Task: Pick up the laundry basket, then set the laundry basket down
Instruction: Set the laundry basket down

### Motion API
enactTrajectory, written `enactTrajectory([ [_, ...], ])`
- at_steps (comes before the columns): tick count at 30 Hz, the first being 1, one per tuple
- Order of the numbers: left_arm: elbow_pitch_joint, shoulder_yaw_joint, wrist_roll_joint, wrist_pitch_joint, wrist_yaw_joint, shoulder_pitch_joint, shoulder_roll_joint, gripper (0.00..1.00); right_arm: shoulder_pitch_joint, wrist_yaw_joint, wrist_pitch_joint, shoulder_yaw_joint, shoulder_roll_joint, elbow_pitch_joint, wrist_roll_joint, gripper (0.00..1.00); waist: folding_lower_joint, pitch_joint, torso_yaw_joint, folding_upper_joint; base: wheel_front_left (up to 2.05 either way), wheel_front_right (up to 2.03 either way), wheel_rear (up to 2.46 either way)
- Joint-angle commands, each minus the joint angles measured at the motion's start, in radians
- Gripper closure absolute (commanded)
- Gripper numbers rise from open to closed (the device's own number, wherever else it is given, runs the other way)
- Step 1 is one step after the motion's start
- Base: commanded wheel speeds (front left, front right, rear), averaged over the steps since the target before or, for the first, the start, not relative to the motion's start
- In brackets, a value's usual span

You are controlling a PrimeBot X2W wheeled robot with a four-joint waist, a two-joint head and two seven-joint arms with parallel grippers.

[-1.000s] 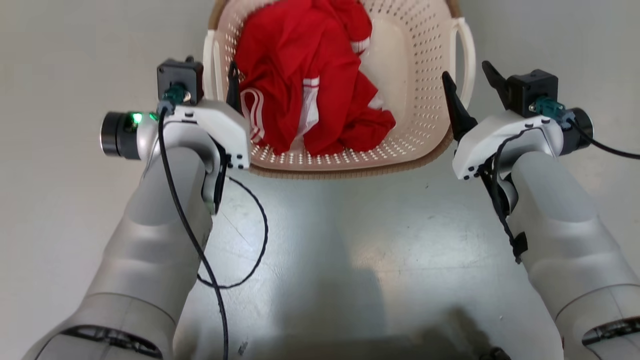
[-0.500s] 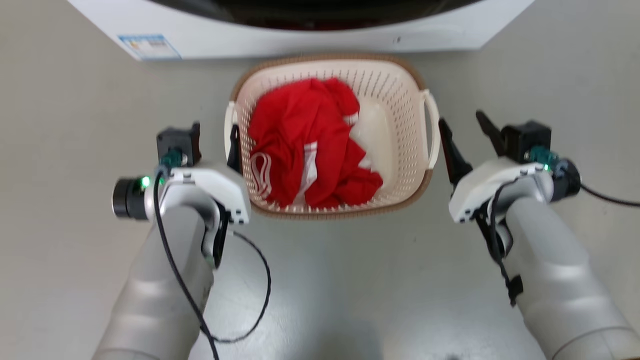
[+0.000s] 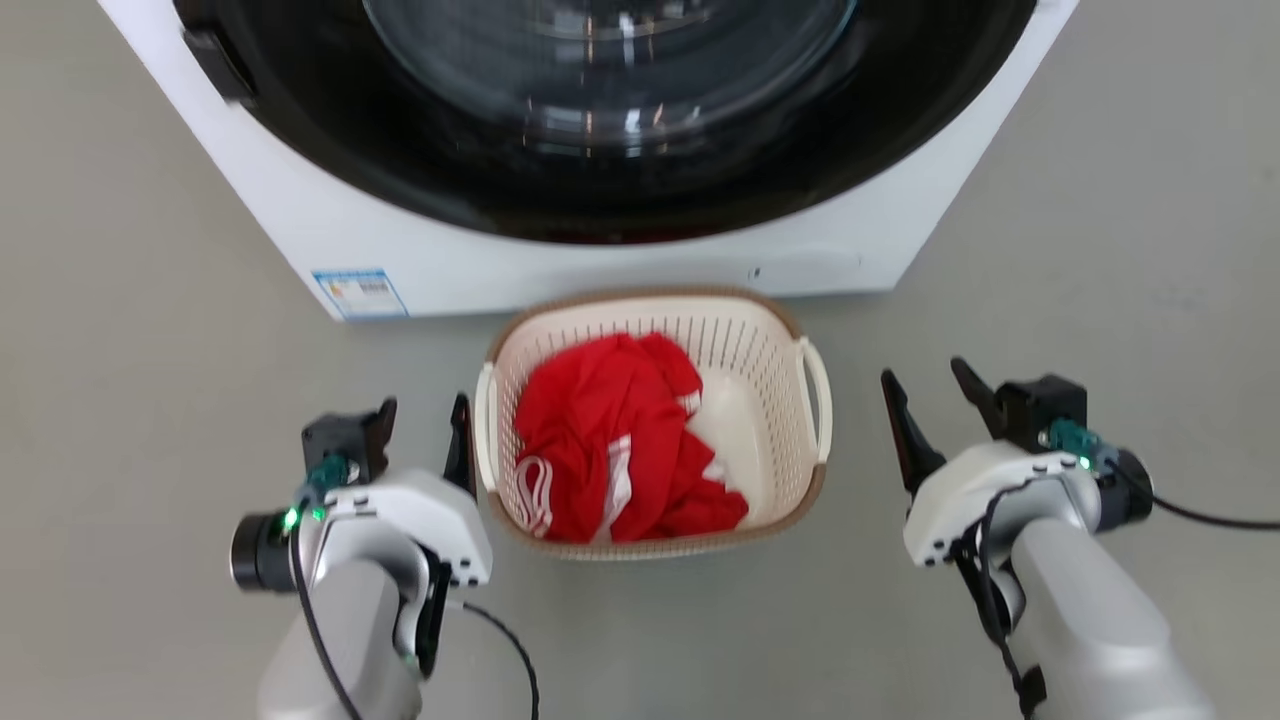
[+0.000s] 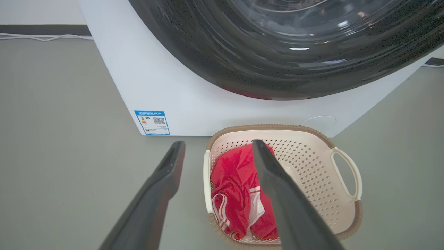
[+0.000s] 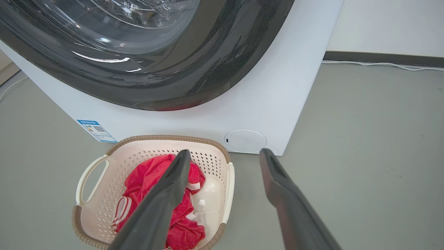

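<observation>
On the grey floor (image 3: 130, 400), right in front of the washer (image 3: 620, 265), sits the basket (image 3: 745, 350), upright, its far rim close to the machine's white front. A crumpled red garment (image 3: 600, 440) with white stripes lies inside, heaped toward the robot's left. The left gripper (image 3: 424, 420) hovers well above and away from the basket's left handle (image 3: 484, 435), fingers spread, holding nothing. The right gripper (image 3: 922, 385) hangs well above and away from the right handle (image 3: 822, 400), fingers likewise spread wide and empty.
</observation>
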Motion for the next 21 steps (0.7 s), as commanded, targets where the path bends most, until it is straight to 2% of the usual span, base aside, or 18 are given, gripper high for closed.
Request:
enactTrajectory([
  [1,-0.035,0.033,-0.007,-0.006,-0.006,0.030,0.019,0.00,0.030,0.006,-0.011,0.014,0.011,-0.027,-0.004,0.00,0.0000,-0.075,-0.005,0.0000,0.00,0.00,0.00],
  [9,-0.095,0.064,-0.023,-0.006,-0.009,0.135,0.019,0.00,0.116,0.006,-0.011,0.021,0.011,-0.056,-0.004,0.00,0.0000,-0.187,-0.002,0.0000,0.00,0.00,0.00],
  [21,-0.187,0.113,-0.050,-0.006,-0.013,0.257,0.019,0.00,0.195,0.006,-0.011,0.012,0.011,-0.140,-0.028,0.00,0.0000,-0.283,-0.012,0.0000,0.00,0.00,0.00],
])
